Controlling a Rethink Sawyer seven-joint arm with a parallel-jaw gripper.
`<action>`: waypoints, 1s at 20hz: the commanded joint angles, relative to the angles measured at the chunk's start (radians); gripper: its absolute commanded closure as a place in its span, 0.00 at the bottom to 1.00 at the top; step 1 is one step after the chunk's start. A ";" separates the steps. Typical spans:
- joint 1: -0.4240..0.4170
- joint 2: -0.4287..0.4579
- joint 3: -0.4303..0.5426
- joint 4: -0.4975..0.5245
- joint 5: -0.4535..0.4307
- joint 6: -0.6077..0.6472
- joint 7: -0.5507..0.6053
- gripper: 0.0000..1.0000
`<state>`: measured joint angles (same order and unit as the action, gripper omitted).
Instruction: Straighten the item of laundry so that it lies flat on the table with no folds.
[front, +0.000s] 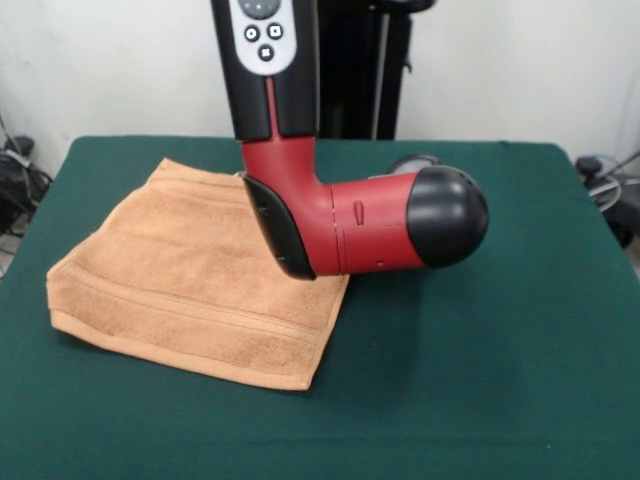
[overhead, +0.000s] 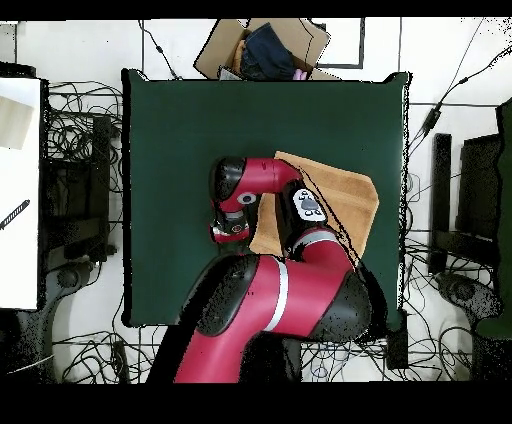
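The small orange-tan terry towel (front: 190, 285) lies on the dark green felt-topped table (front: 480, 380), toward one side of it, folded over on itself: its near edge shows two stacked layers, with woven band stripes running just behind that edge. It looks soft, light and limp, so it should drape and bunch when lifted rather than hold a shape; the terry pile probably grips the felt a little, so dragging may wrinkle it. The best hold seems to be a free corner of the top layer, pinched and peeled back.

The front view shows the doubled edge and the red and black arm (front: 330, 225) low over the towel's far corner. The overhead view (overhead: 345, 200) shows the towel's place near the table's edge, but the arm covers much of it. The gripper itself is hidden in both, so I cannot tell how it stands.
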<state>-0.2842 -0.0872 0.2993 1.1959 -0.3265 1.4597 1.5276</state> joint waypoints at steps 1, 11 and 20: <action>0.008 0.057 0.139 -0.102 -0.072 -0.359 -0.157 0.00; 0.003 0.024 0.160 -0.126 -0.026 -0.292 -0.151 0.00; -0.045 -0.022 0.195 -0.033 -0.034 -0.430 -0.158 0.00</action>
<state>-0.3093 -0.0899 0.3255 1.1994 -0.3273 1.4585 1.5276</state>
